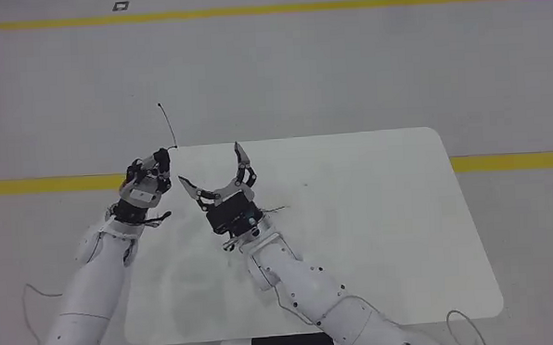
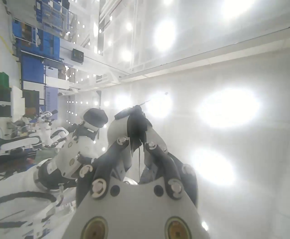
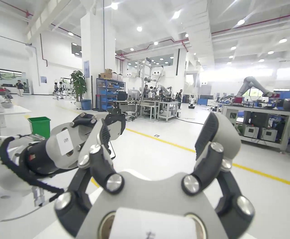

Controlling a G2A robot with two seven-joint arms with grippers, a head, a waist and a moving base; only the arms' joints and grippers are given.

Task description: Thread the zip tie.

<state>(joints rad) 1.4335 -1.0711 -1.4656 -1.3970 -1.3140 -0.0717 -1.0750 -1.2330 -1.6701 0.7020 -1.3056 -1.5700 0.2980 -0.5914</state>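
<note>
Top view: the zip tie is a thin, dark, nearly straight strip. Its near end is pinched in the left tool, at the far left corner of the white desk. Its long axis runs away from the robot, and the free tip leans slightly left, past the desk's edge. The right tool is just beside it, fingers spread wide and holding nothing.

Left wrist view: the left tool is clamped on the zip tie, whose fine tail pokes out beyond the fingertips.

Right wrist view: the right tool stands wide apart, with the left tool near one finger.
</note>
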